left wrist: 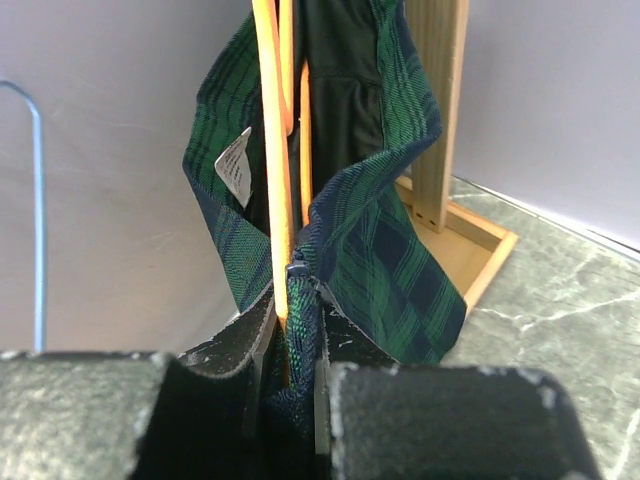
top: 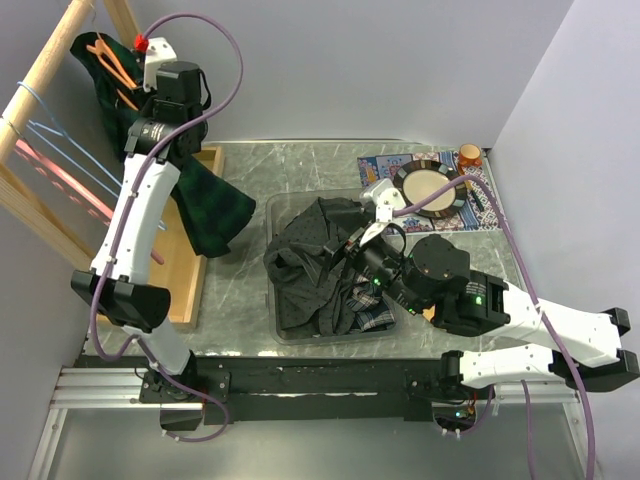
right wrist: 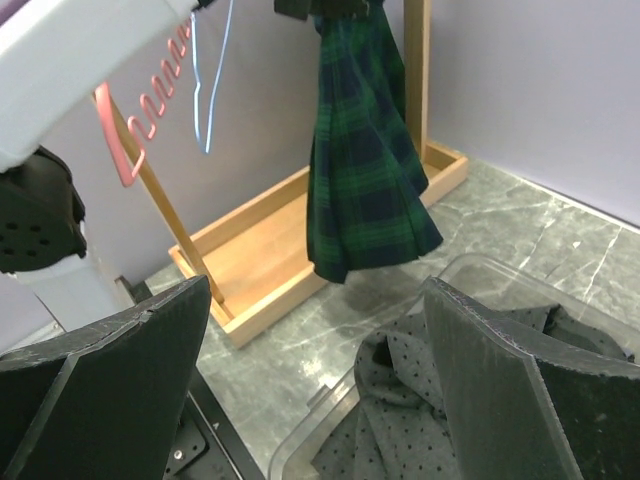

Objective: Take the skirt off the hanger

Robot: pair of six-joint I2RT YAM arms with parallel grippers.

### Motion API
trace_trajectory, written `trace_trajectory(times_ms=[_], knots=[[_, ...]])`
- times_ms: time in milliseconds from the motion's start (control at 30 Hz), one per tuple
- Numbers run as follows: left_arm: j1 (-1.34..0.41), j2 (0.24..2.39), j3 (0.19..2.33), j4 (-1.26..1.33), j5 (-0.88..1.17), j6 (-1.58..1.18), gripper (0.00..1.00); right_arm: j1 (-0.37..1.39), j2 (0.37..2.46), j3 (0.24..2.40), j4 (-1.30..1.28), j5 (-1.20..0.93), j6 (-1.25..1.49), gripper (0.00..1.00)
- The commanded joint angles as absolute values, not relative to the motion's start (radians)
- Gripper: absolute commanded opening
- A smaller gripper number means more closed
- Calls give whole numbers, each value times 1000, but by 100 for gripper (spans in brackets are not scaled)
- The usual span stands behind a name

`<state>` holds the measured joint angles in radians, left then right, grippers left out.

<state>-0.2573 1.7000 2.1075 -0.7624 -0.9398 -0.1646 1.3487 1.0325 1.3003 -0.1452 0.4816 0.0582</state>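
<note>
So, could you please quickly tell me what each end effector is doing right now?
Left end effector: closed on the green plaid skirt at the orange hanger.
Right end effector: open, holding nothing, above the clothes bin.

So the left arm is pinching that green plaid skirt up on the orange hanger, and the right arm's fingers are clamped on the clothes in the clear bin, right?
Nearly. The left gripper does pinch the green plaid skirt at the orange hanger, as the left wrist view shows. The right gripper holds nothing: the right wrist view shows its fingers spread wide above the clothes in the clear bin.
</note>
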Motion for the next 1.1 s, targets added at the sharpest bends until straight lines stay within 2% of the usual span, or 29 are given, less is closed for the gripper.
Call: trace_trajectory(times_ms=[0,200,367,500,767,1067], knots=[[-282,1617,2129,-575,-1020,-56,1,1353,1008,1331,-126,497,78,93],[-365,1555,2008,-247,-1104,248,1,1353,1000,1333,-136,506,98,93],[-388,1605,2170,-379,-1085,212,1,1353,993,1336,-140,502,112,93],[-410,1574,2154,-374,-1045,200,1,1353,983,1341,-146,503,117,93],[-449,1468,2123,-596,-726,8,1,1353,950,1308,-146,554,155,93],[-463,1286,1968,-661,-408,-90,1,1351,945,1301,-132,612,317,93]])
